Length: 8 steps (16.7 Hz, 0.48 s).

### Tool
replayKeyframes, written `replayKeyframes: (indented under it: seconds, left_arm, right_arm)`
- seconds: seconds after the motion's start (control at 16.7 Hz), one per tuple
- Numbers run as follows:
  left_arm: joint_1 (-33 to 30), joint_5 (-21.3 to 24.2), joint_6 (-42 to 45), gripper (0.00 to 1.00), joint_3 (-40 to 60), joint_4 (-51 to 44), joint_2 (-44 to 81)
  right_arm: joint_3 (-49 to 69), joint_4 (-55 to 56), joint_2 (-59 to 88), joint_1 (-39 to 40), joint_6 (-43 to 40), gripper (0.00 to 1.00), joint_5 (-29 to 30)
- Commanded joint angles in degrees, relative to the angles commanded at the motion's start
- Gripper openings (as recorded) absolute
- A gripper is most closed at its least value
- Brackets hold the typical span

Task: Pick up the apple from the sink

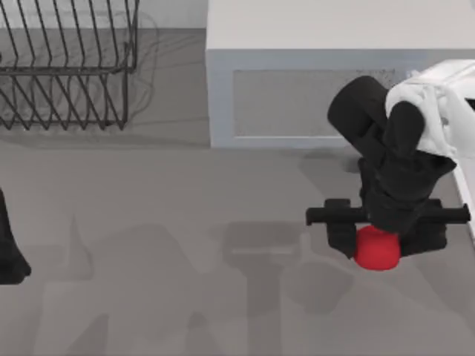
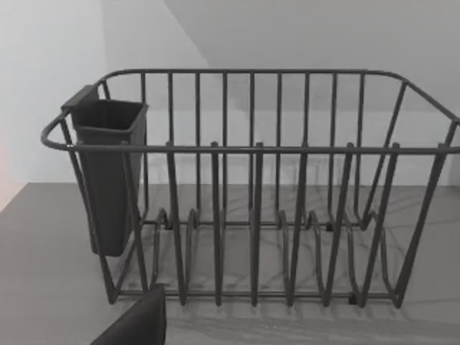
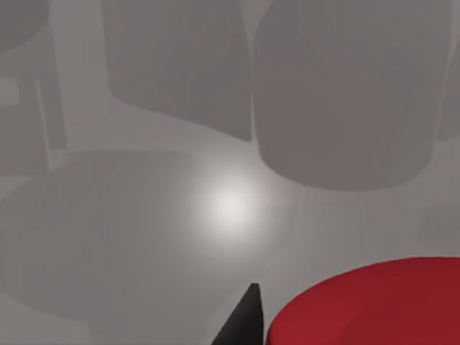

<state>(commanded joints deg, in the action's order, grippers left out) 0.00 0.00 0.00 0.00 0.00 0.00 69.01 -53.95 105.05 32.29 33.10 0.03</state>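
The apple (image 1: 377, 249) is a small bright red ball at the right of the top view, on or just above a flat grey surface (image 1: 185, 259). A sink as such is out of view. My right gripper (image 1: 380, 239) reaches down over the apple, one black finger (image 1: 341, 239) against its left side and the other against its right side, shut on it. In the right wrist view the apple (image 3: 374, 305) sits close up, touching a black fingertip (image 3: 246, 320). My left gripper (image 1: 9, 256) is parked at the left edge.
A white box-shaped appliance (image 1: 319, 81) stands at the back, just behind the right arm. A dark wire dish rack (image 1: 67, 67) stands at the back left; the left wrist view faces the rack (image 2: 251, 201) and its dark cutlery cup (image 2: 108, 180).
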Motion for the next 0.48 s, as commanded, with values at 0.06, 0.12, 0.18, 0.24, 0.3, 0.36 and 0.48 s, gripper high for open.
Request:
replayKeyframes:
  seconds: [0.06, 0.12, 0.18, 0.24, 0.3, 0.36, 0.48]
  left_arm:
    - [0.0, 0.0, 0.0, 1.00, 0.0, 0.0, 0.0]
    - [0.0, 0.0, 0.0, 1.00, 0.0, 0.0, 0.0]
    - [0.0, 0.0, 0.0, 1.00, 0.0, 0.0, 0.0]
    - [0.0, 0.0, 0.0, 1.00, 0.0, 0.0, 0.0]
    - [0.0, 0.0, 0.0, 1.00, 0.0, 0.0, 0.0]
    - [0.0, 0.0, 0.0, 1.00, 0.0, 0.0, 0.0]
    - [0.0, 0.0, 0.0, 1.00, 0.0, 0.0, 0.0]
  right_arm:
    - [0.0, 0.0, 0.0, 0.0, 0.0, 0.30, 0.0]
    - [0.0, 0.0, 0.0, 0.0, 0.0, 0.38, 0.0]
    - [0.0, 0.0, 0.0, 0.0, 0.0, 0.45, 0.0]
    - [0.0, 0.0, 0.0, 0.0, 0.0, 0.53, 0.0]
    - [0.0, 0.0, 0.0, 0.0, 0.0, 0.60, 0.0]
    - [0.0, 0.0, 0.0, 0.0, 0.0, 0.68, 0.0]
    - [0.0, 0.0, 0.0, 0.0, 0.0, 0.83, 0.0]
